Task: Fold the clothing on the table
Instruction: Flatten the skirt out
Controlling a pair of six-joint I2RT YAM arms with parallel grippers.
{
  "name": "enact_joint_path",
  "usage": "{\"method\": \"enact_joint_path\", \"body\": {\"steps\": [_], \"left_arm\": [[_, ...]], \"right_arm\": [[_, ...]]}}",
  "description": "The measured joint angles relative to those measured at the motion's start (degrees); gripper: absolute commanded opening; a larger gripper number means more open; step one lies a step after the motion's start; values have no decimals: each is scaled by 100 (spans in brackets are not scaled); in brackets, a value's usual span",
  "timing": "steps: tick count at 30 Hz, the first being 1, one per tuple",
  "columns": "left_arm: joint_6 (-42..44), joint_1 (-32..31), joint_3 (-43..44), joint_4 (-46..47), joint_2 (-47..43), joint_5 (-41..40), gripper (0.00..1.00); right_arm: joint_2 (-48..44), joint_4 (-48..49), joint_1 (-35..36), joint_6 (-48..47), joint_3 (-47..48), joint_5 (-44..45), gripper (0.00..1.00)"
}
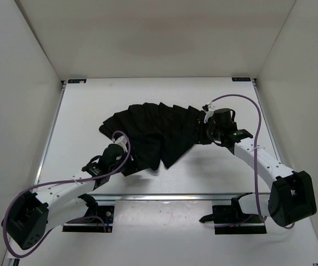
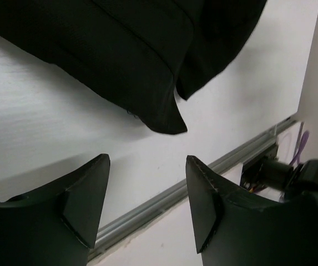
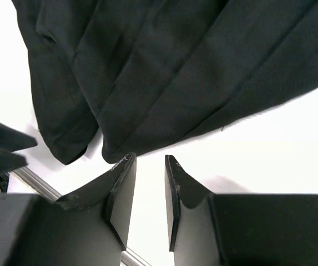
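The black clothing (image 1: 153,130) lies fanned out in the middle of the white surface (image 1: 92,105). Only the top view shows its whole shape. The left gripper (image 2: 147,159) sits at the cloth's near left edge. Its own camera shows the jaws spread wide with nothing between them (a pointed cloth corner lies just past the tips). The right gripper (image 3: 149,159) is at the cloth's right edge. Its camera shows a thin gap with only white surface inside.

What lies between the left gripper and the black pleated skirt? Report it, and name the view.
Only bare white table separates the left gripper from the nearest corner of the skirt. The left wrist view shows nothing else in that gap.
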Motion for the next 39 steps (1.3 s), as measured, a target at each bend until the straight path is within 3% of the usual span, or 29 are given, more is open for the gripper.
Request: {"method": "enact_joint_path", "body": {"steps": [5,8,10,11,14,17,22,28,34,35,36,37,38,39], "left_arm": [[-404,-22,-13,734,629,-236,66],[-542,-120,72,1095,1246,-291,60],[-647,-164,142,1270,1587,-293,29],[-651,-175,181,1342,1716,-289,0],[-680,-181,243,1502,1871,-280,0],[-693,-170,243,1611,1840,-278,0],[-723,-129,221,1685,1679,-273,0],[-791,-20,59,1766,1349,-269,0],[-839,96,-168,1818,1062,-271,0],[-844,114,-201,1816,1008,-271,0],[-848,138,-243,1816,946,-269,0],[-850,173,-289,1818,881,-269,0],[-852,214,-332,1812,807,-267,0],[-850,282,-382,1794,695,-247,0]], "right_arm": [[-105,166,9,17,-184,-70,25],[-173,177,22,59,-332,-96,28],[-269,199,72,136,-479,-59,32],[-348,249,140,181,-590,-35,33],[-671,553,459,415,-1169,-44,39],[-837,1165,691,800,-1904,-280,52],[-804,2184,868,1486,-2909,-494,55],[-232,3412,1073,2111,-3036,-518,57],[981,4430,1412,2844,-2693,-407,64],[1185,4551,1469,2920,-2568,-398,62],[1403,4690,1526,2994,-2444,-393,47],[1615,4822,1561,3032,-2330,-407,12],[1803,4843,1565,3040,-2223,-398,0],[1991,4817,1552,3077,-2133,-452,0]]}}
